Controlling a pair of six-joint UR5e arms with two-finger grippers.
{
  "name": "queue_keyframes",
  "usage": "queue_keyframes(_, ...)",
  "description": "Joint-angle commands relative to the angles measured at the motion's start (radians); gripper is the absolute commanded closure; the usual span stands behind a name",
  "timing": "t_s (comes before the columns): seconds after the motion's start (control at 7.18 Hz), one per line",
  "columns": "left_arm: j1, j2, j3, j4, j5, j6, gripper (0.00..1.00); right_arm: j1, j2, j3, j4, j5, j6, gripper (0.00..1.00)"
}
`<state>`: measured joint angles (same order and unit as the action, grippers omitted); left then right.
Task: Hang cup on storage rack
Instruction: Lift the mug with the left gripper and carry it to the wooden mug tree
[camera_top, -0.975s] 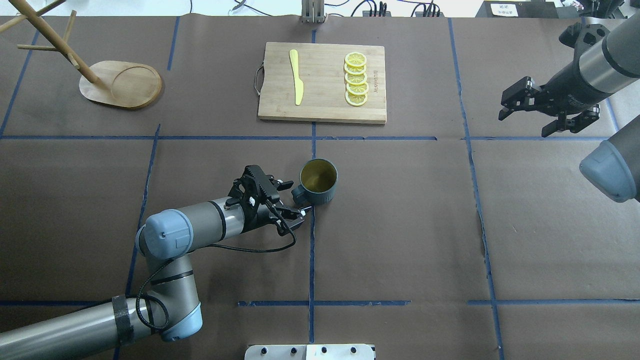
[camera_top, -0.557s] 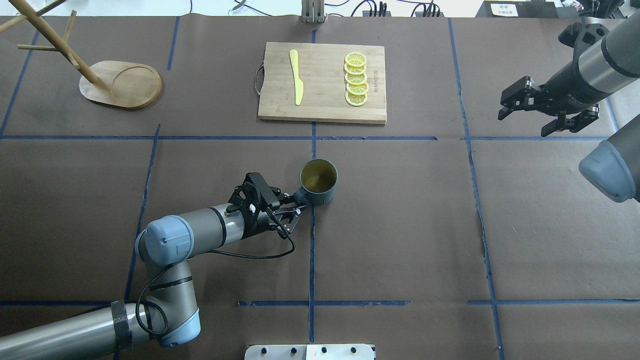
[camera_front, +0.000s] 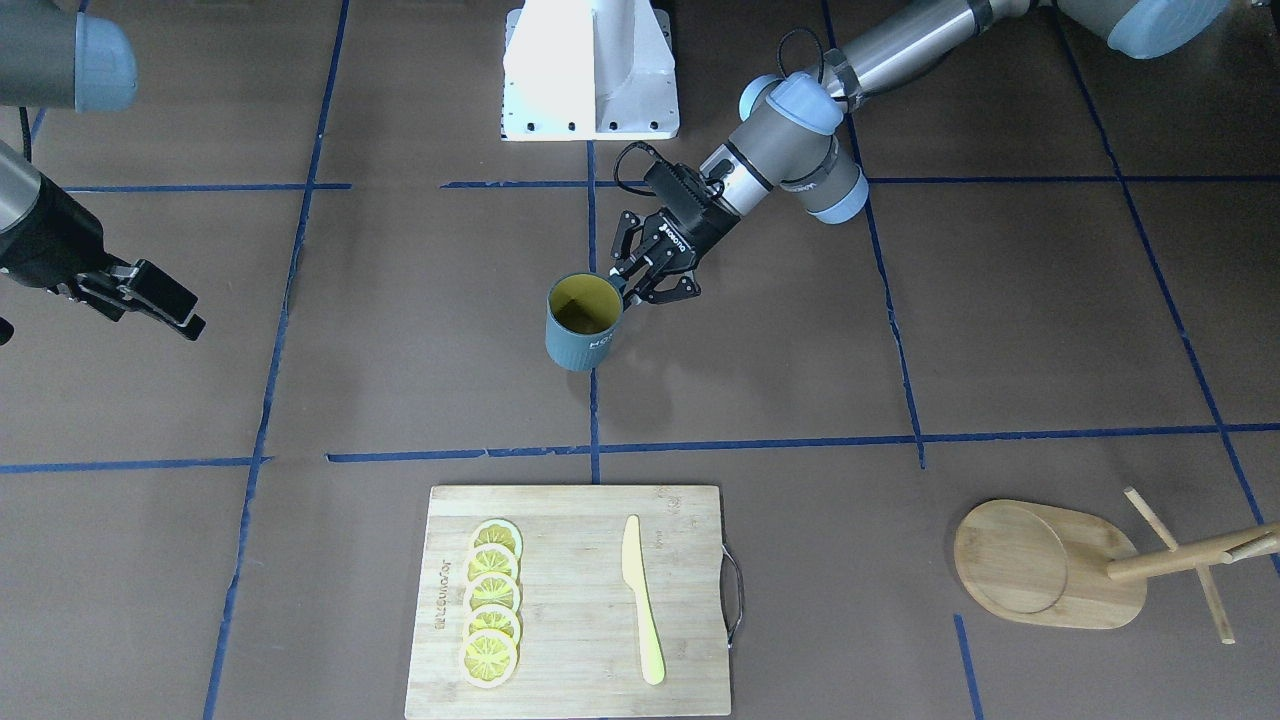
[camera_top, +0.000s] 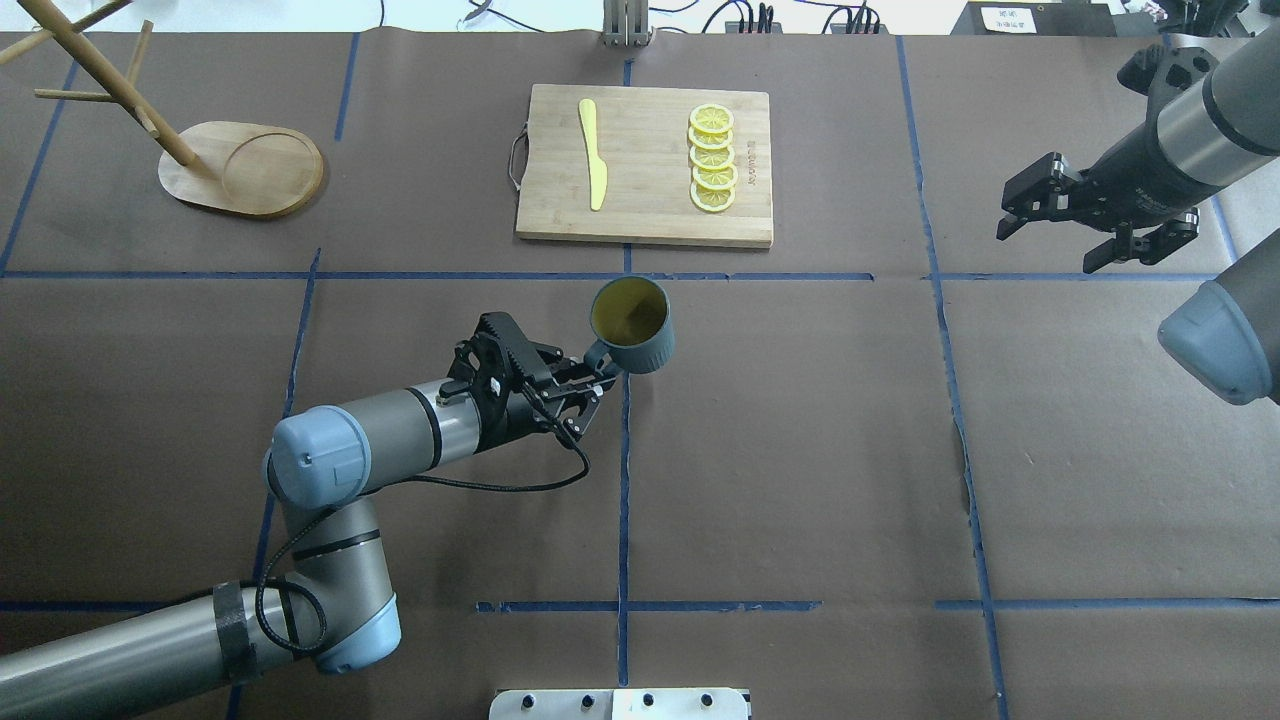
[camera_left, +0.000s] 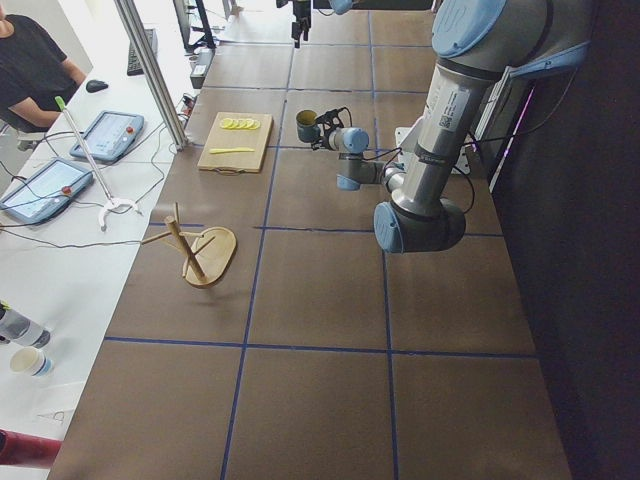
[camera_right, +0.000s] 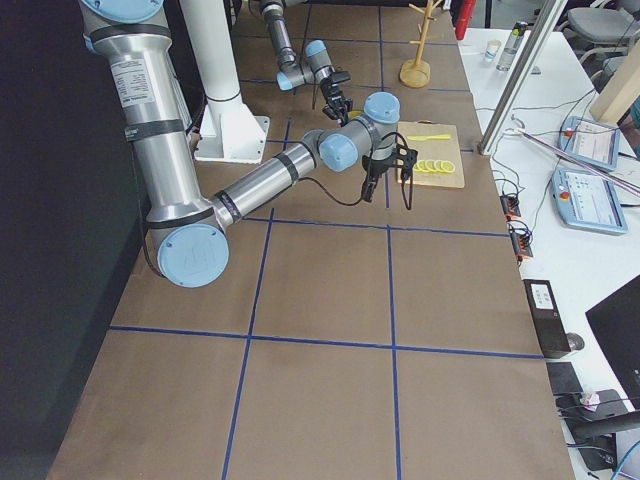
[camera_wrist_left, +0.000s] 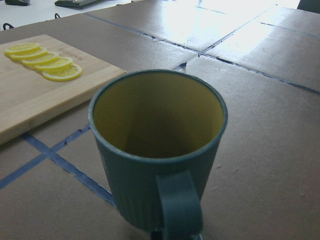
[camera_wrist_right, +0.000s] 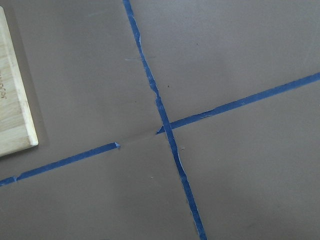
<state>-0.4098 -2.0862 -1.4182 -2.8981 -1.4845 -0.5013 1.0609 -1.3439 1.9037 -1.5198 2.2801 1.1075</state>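
The dark blue-grey cup (camera_top: 632, 325) with a yellow inside is held a little above the table's middle, opening up. It also shows in the front view (camera_front: 582, 320) and fills the left wrist view (camera_wrist_left: 157, 145), handle towards the camera. My left gripper (camera_top: 598, 372) is shut on the cup's loop handle (camera_wrist_left: 177, 212). The wooden storage rack (camera_top: 245, 168) stands at the far left with its post and pegs; it also shows in the front view (camera_front: 1040, 565). My right gripper (camera_top: 1050, 245) is open and empty, above the table's far right.
A bamboo cutting board (camera_top: 645, 200) lies beyond the cup, with a yellow knife (camera_top: 592, 155) and a row of lemon slices (camera_top: 712, 158) on it. Blue tape lines cross the brown table. The robot's base plate (camera_top: 620, 703) is at the near edge.
My left gripper shut on the cup's handle, then lifted the cup and carried it a little farther from the robot, towards the cutting board. The right arm has barely moved.
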Motion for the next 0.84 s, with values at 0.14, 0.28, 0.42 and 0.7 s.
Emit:
queue_keyframes(0.14,-0.139,0.026,-0.031,-0.015,-0.007,-0.303,1.0,0.001,-0.007,0.008,0.001,-0.001,0.0,0.0)
queue_keyframes(0.28,-0.174,0.055,-0.031,-0.065,-0.01,-0.53,1.0,0.001,-0.008,0.012,0.001,-0.001,0.002,0.0)
queue_keyframes(0.42,-0.213,0.076,-0.024,-0.12,-0.01,-0.616,1.0,0.001,-0.008,0.012,0.001,-0.001,0.002,0.0)
queue_keyframes(0.7,-0.311,0.084,-0.019,-0.182,-0.017,-1.188,1.0,0.001,-0.011,0.023,0.001,-0.001,0.003,0.0)
